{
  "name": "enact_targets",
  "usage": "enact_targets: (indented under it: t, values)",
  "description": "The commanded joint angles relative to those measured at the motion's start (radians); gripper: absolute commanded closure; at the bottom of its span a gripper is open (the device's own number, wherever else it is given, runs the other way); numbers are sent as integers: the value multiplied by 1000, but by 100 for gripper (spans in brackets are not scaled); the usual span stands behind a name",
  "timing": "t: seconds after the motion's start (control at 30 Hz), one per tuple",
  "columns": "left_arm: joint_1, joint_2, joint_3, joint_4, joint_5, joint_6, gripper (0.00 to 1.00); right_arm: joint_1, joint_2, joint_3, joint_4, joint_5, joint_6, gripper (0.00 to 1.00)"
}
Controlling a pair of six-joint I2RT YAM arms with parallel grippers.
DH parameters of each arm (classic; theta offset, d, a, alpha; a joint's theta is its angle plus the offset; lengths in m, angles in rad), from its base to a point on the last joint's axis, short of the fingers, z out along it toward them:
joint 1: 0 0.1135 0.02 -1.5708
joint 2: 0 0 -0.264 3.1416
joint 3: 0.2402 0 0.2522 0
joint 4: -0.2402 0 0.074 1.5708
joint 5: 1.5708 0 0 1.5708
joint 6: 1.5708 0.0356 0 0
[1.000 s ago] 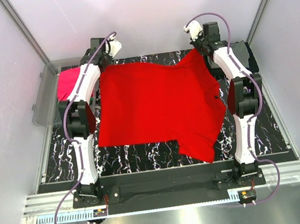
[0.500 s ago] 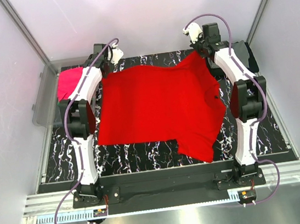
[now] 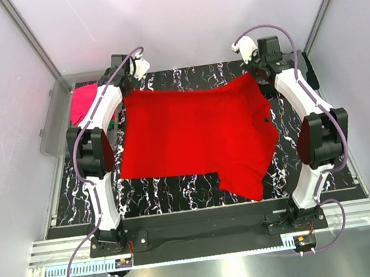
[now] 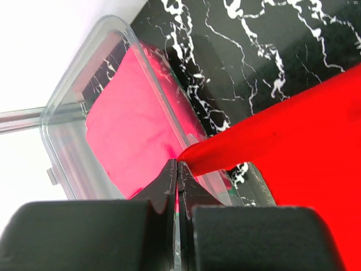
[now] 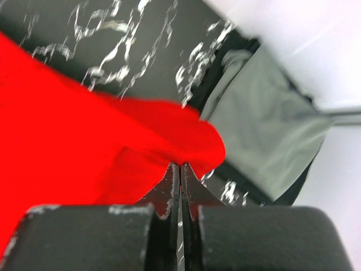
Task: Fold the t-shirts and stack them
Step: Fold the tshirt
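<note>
the red shirt (image 3: 195,137) lies spread over the middle of the mat (image 3: 178,188) and covers most of it. its near edge lies flat. one sleeve sticks out toward the near edge of the mat, on the right side. a thin strip of bare mat shows along the near side, and a strip shows to the left and to the right of the shirt. less bare mat shows at the far side, between the shirt and the back wall (image 3: 182,16). the side walls (image 3: 0,135) stand close to the mat on both sides.

the left pincer (image 4: 176,165) is pressed together on the far left corner of the red shirt. the cloth comes right out from between its tips. the right pincer (image 5: 180,165) is pressed together on the far right corner, and the cloth bunches there in a small fold. the far edge of the shirt runs between the two pincers, nearly straight.

the bin (image 4: 70,84) sits at the far left corner of the mat, just beside the left pincer. a pink shirt (image 4: 132,121) lies inside it. in the left wrist view the red corner shows in front of the bin's rim. a grey shirt (image 5: 265,130) lies at the far right corner, near the right pincer, with a dark gap between it and the red shirt.
</note>
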Motion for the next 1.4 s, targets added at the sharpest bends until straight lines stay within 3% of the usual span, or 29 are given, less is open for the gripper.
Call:
enact_targets:
  t: [0.0,0.73,1.37]
  values:
    - [12,-86,-54,61,6,9,100,9,-82,-68,-8,27,19,100]
    - [28,-126,-197,78,27,14,100,21,-290,-250,-263,-36,135,100]
    - [29,-137,-326,77,8,-8,100,29,-304,-441,-280,-97,189,100]
